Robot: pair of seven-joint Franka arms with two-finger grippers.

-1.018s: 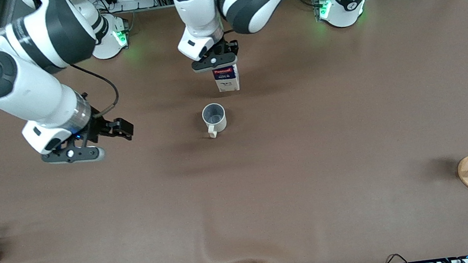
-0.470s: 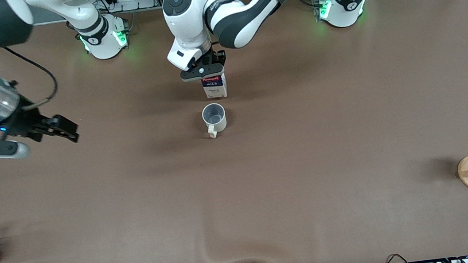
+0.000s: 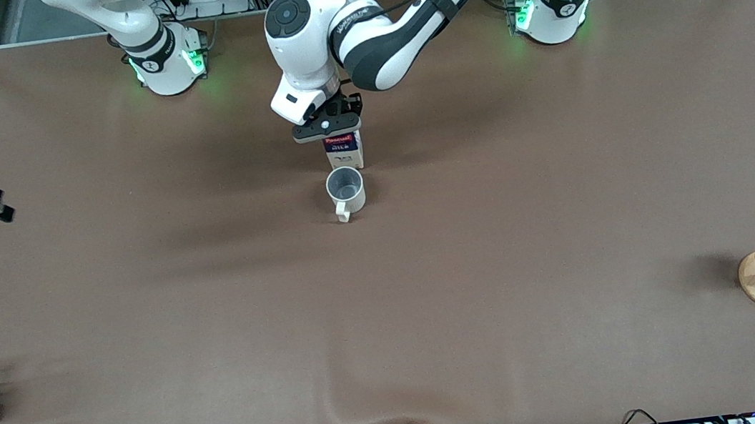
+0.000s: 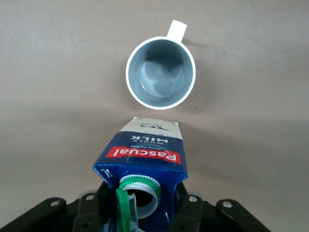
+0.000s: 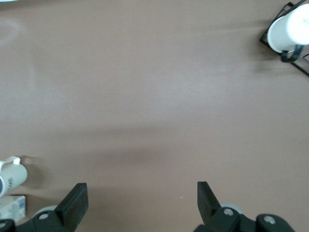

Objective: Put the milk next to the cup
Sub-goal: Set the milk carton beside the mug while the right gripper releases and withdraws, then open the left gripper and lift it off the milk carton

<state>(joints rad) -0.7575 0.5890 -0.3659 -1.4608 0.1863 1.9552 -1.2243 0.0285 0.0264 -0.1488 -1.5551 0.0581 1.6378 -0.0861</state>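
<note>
Brown cloth-covered table [image 3: 499,262], aluminium frame at top corners. Milk [image 3: 343,150] upright, long axis vertical, label facing front camera, just beside cup [image 3: 345,188], table centre toward robots' edge. Left gripper [image 3: 329,126] clamped on milk. Right gripper [image 5: 140,198] spread wide, empty, over right arm's table edge.

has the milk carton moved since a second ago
Yes. Held by the left gripper, the milk carton has come closer to the off-white mug, which stayed put; it now sits just above the mug in the front view.

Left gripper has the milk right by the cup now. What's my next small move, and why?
Probably open the left gripper and lift straight up. The milk stands upright beside the cup, apart from it, seemingly on the table. The right gripper waits open, off to the side.
</note>
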